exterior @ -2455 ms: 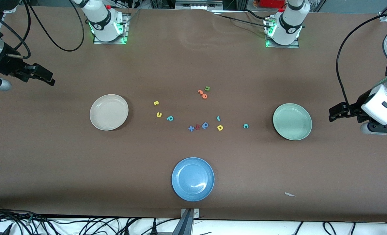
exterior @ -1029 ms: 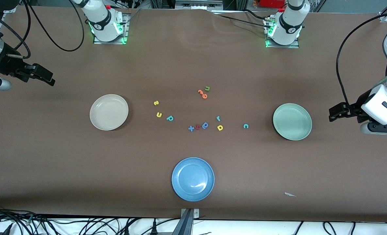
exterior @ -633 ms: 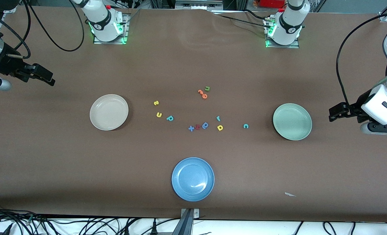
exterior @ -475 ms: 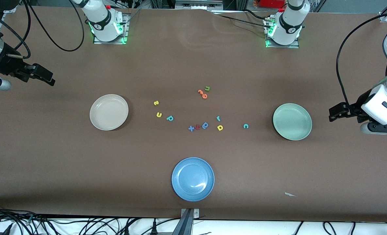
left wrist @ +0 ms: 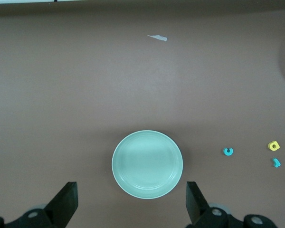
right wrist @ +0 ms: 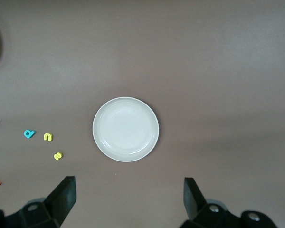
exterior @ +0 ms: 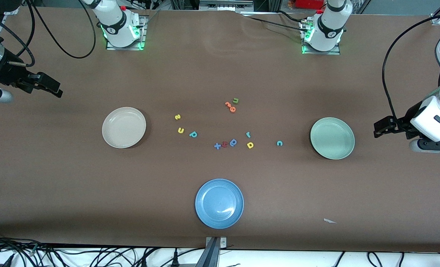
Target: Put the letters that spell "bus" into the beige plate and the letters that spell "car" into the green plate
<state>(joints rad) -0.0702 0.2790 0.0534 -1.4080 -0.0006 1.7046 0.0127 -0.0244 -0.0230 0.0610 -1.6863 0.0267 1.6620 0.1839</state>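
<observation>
Letters for both words lie loose near the middle of the surface (exterior: 56, 193), none yet in a plate, so I judge the task at its very start with the first pick still to choose. Nearest the front camera, close to the front edge, sits a blue plate (exterior: 219, 203) that has no part in the job. Farther in lie the yellow a (exterior: 250, 145) and teal c (exterior: 279, 143), then the teal r (exterior: 248, 134), all toward the green plate (exterior: 332, 138) near the left arm's end. The teal b (exterior: 193, 134), yellow u (exterior: 180, 130) and, farther still, the yellow s (exterior: 177, 116) lie toward the beige plate (exterior: 124, 127) near the right arm's end. A blue letter (exterior: 233, 142) with a red piece and a blue cross lies between the two sets; orange letters (exterior: 230, 106) and a green u (exterior: 235, 100) lie farthest. The left gripper (left wrist: 132, 197) hangs over the surface's end by the green plate, the right gripper (right wrist: 128, 195) over the other end by the beige plate, each with fingers spread wide and holding nothing. Each next move calls for a long reach inward and a fine pinch on a tiny, flat letter. The c stands well apart and looks the easiest; the a sits near the blue letter, so care is needed there. Open room surrounds both plates.
</observation>
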